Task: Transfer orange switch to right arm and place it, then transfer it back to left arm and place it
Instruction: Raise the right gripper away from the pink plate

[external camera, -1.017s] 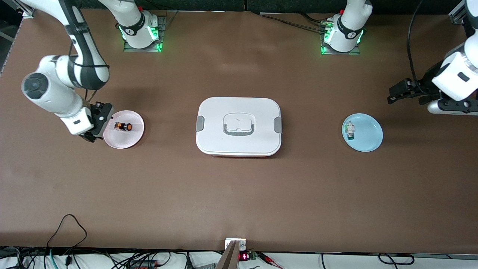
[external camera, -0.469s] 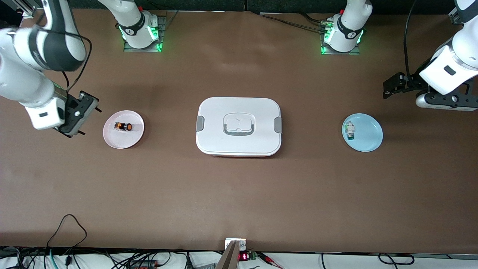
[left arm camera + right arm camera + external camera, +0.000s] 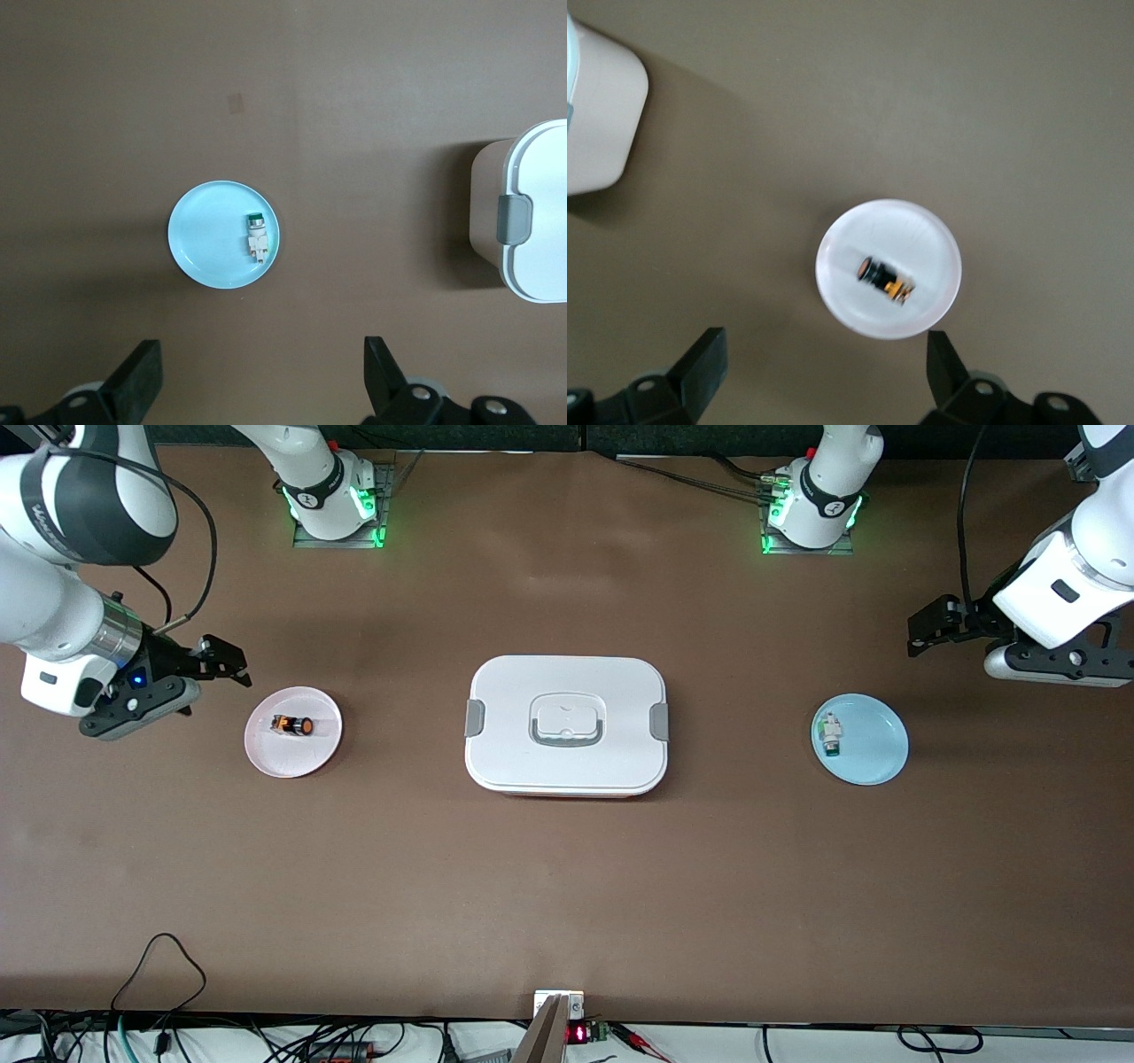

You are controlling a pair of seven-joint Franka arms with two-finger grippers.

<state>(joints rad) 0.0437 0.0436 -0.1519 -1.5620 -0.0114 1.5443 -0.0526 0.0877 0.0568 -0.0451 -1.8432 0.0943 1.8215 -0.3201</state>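
The orange switch (image 3: 292, 725) lies on its side on a small pink plate (image 3: 306, 755) toward the right arm's end of the table; the right wrist view shows the switch (image 3: 884, 277) on that plate (image 3: 921, 235). My right gripper (image 3: 229, 662) hangs open and empty over bare table beside the plate, its fingers (image 3: 825, 345) wide apart. The white box (image 3: 565, 724) stands mid-table with its lid on. My left gripper (image 3: 917, 636) is open and empty over the table by the left arm's end, nothing between its fingers (image 3: 261, 354).
A light blue plate (image 3: 877, 755) holding a small white-and-green part (image 3: 830, 735) sits toward the left arm's end; the left wrist view shows the plate (image 3: 204, 239), the part (image 3: 257, 237) and a box corner (image 3: 536, 221). Cables run along the table's near edge.
My right gripper has risen well up from the pink plate's rim, moving only a little sideways. The left gripper rose slightly. Switch, plates and box have not moved.
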